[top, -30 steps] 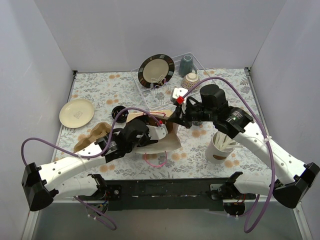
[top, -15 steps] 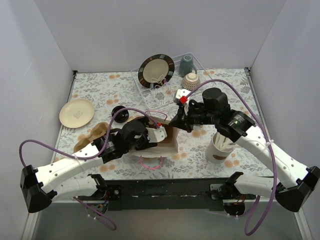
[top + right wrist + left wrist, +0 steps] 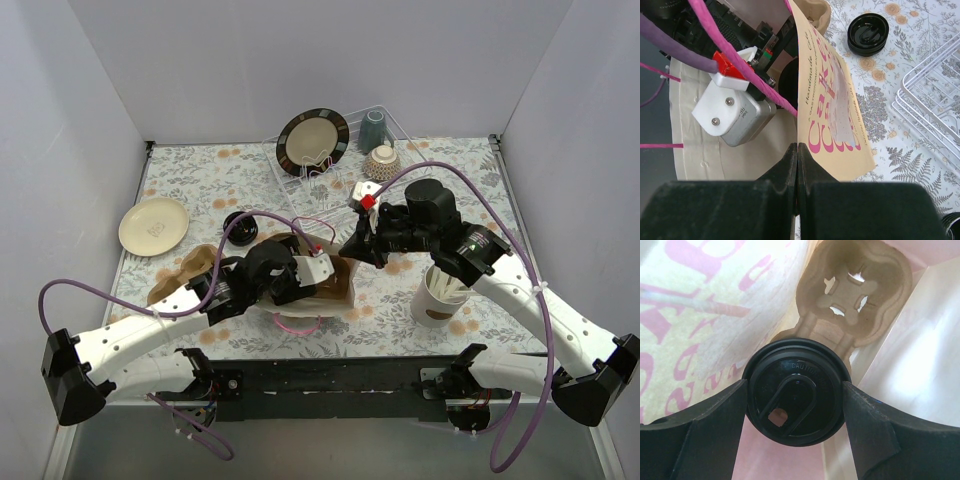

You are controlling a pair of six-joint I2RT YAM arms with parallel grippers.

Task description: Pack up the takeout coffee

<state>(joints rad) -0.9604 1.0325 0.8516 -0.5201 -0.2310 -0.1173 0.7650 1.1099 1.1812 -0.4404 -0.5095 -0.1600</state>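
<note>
Left pincer (image 3: 795, 407) clamps a "CAUTION"-embossed lidded cup (image 3: 796, 382); right pincer (image 3: 797, 154) pinches the pink-lettered "Handmade" bag (image 3: 832, 112).

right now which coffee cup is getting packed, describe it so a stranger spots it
Find the paper bag at the table's near middle. Inside it, near a cardboard carrier, the left gripper clamps a black cup. Like the lidded black one on the table outside, it wears a lid with a sip hole.

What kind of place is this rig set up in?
Likely a mock café-kitchen counter in a white-walled test booth: floral tablecloth, dish rack, paper bag with a lidded coffee cup inside.
</note>
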